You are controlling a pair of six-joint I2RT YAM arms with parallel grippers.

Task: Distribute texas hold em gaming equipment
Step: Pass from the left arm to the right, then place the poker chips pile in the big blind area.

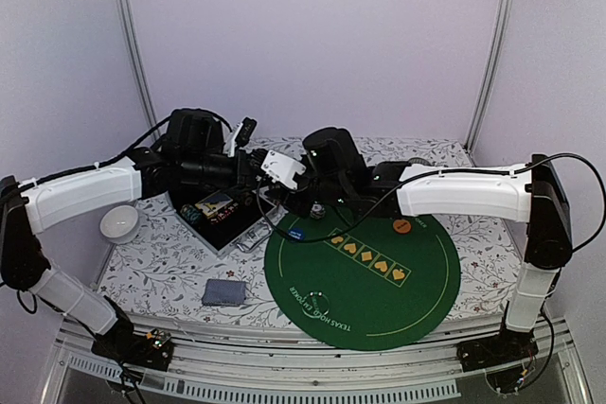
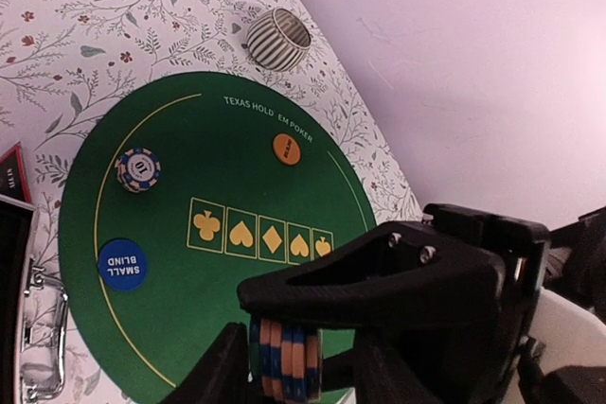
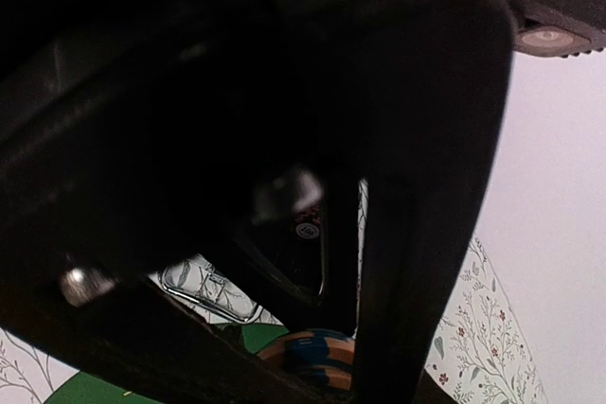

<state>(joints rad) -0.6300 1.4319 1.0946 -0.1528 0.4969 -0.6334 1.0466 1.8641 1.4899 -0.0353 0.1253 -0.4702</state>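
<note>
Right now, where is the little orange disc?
In the top view, the orange disc lies on the green mat near its far right edge, just beyond the row of yellow card symbols.

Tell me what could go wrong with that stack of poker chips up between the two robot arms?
1. The poker chip stack hangs above the table where the left end effector and right end effector meet. The right one grips it while the left one is opening to let go, so chips might slip and scatter over the green poker mat.
2. Both end effectors are crowded together, so they might bump.
3. The open case lies nearby; loose chips might roll into it.
</note>
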